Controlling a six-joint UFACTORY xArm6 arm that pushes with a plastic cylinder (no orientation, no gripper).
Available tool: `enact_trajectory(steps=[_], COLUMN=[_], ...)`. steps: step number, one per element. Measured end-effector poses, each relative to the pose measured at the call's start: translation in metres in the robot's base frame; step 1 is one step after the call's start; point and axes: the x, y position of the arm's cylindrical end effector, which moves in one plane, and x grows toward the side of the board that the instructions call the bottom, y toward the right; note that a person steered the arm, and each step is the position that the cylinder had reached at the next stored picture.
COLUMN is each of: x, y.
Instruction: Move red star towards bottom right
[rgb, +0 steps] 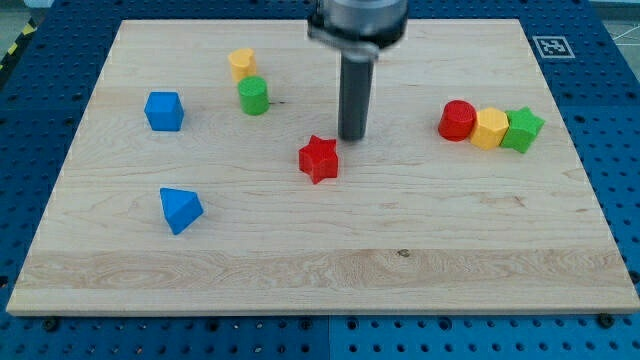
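Rod tip (351, 137) sits just up and to the view's right of the small red star block (319, 158) near the middle of the wooden table (330, 265), so it's kinda on the wrong side for a bottom-right shove, and there are no fingers to spread or pinch anything.

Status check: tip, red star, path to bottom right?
My tip just upper right of red star, small gap. Star mid-board. Nothing toward view's bottom right.

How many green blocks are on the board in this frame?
2. One green cylinder sits at the view's upper left below a yellow block; one green star ends the row at the view's right. None appear hidden.
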Motion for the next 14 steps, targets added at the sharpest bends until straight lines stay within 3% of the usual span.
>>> enact_trajectory(steps=[1, 2, 4, 6, 8, 11, 12, 14], x=[-0.068, -0.050, -0.013, 0.068, 0.091, 0.072, 0.104, 0.117], y=[-0.001, -0.033, -0.044, -0.028, -0.028, -0.078, -0.058, -0.018])
